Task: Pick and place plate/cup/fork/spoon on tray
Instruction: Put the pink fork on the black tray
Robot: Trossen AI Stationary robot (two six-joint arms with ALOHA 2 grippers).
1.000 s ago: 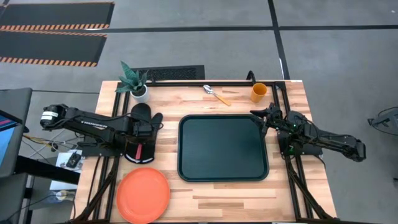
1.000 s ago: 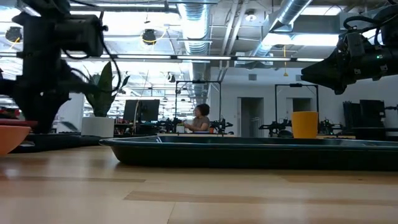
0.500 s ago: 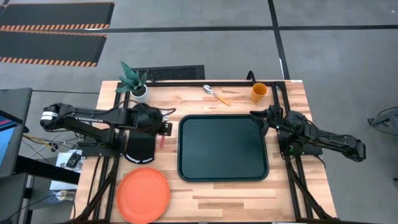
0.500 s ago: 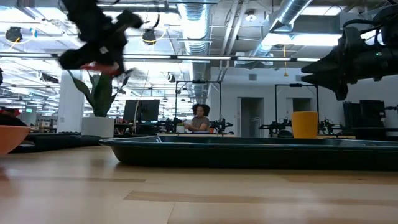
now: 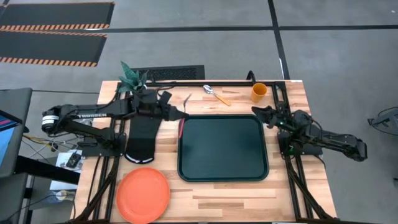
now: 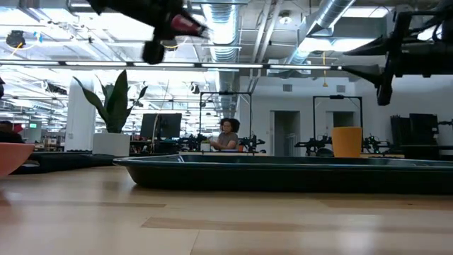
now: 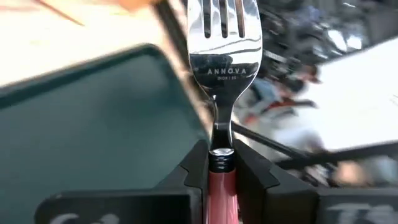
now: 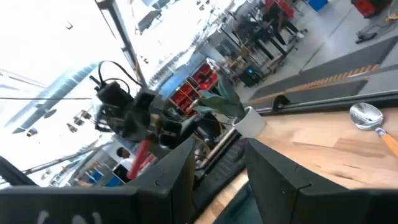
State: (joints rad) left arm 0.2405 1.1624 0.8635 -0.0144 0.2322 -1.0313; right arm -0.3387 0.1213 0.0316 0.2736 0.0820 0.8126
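My left gripper (image 5: 177, 111) is shut on the fork (image 7: 222, 68), which has silver tines and a red handle. It is high above the table by the tray's far left corner, and also shows in the low view (image 6: 177, 25). The dark tray (image 5: 222, 147) lies mid-table. The orange-red plate (image 5: 143, 195) lies flat at the near left. The orange-handled spoon (image 5: 216, 94) and the orange-yellow cup (image 5: 259, 92) rest on the table beyond the tray. My right gripper (image 5: 256, 112) is open and empty above the tray's far right corner, as the right wrist view (image 8: 217, 162) also shows. My left gripper pinches the fork between its two fingers at the top of the red handle (image 7: 221, 177), where it meets the metal neck. The fork lies along the fingers, its tines (image 5: 186, 99) sticking out past the fingertips toward the table's far side. It is lifted clear of the table.
A black oven mitt (image 5: 142, 138) lies left of the tray, under my left arm. A potted plant (image 5: 134, 81) stands at the far left. Black frame rails (image 5: 292, 180) run along the table's left and right sides. Bare wood (image 5: 230, 196) lies in front of the tray.
My left gripper has risen from low over the oven mitt, carrying the fork up. It has gone toward the far edge and the right, up to the tray's far left corner, and has turned so the tines point outward. My right gripper has risen a little.
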